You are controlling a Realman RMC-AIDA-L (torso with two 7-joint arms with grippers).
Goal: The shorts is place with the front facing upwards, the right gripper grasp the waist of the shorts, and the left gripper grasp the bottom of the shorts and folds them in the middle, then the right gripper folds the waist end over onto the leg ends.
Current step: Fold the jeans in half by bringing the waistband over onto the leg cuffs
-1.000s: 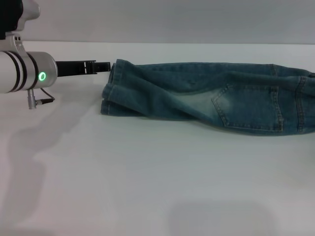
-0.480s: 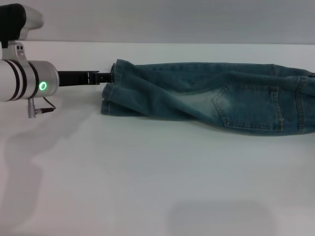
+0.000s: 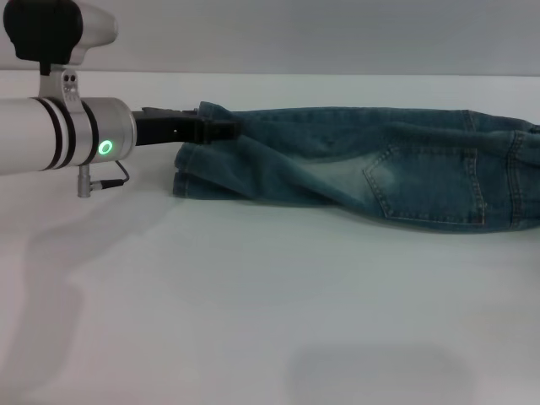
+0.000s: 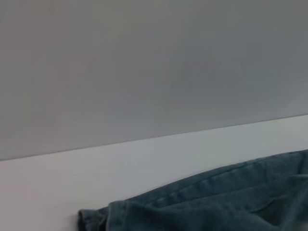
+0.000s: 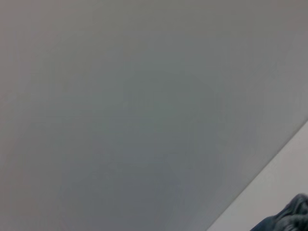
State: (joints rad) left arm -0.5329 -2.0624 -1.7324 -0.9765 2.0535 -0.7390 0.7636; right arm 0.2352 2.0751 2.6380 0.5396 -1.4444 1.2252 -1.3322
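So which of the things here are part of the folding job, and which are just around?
Part of the job:
- shorts
- leg ends
- left gripper, reaching over the leg ends

Just around:
- white table
- grey wall

The right gripper is out of view.

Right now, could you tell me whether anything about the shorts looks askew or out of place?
The shorts lie rumpled, with diagonal creases, and run past the head view's right edge. The left hand is over the leg hems. Nothing looks damaged.
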